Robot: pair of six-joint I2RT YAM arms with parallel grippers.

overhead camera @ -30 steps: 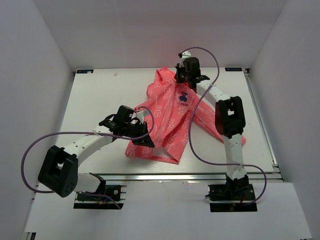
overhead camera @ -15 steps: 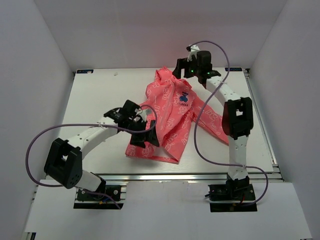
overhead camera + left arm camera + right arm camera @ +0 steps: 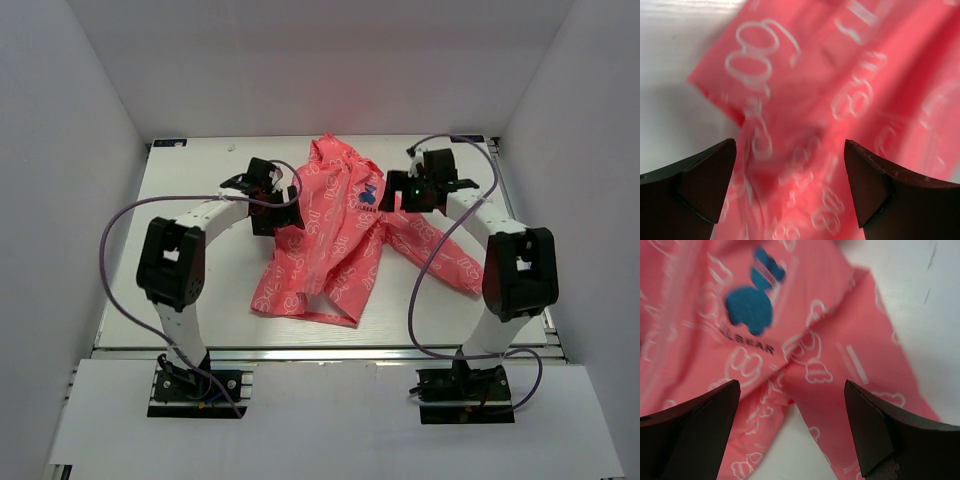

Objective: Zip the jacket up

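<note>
In my right wrist view, one bit of writing is readable: dark lettering (image 3: pixel 746 342) ending in "ALBEAR". It is printed on the coral-pink thin-fabric jacket (image 3: pixel 840 390), just under its blue chest logo (image 3: pixel 752 302), ahead of the right gripper (image 3: pixel 791 405) and left of its middle. Any letters before that are too blurred to read. The white printed outlines (image 3: pixel 757 47) are shapes, not words.
</note>
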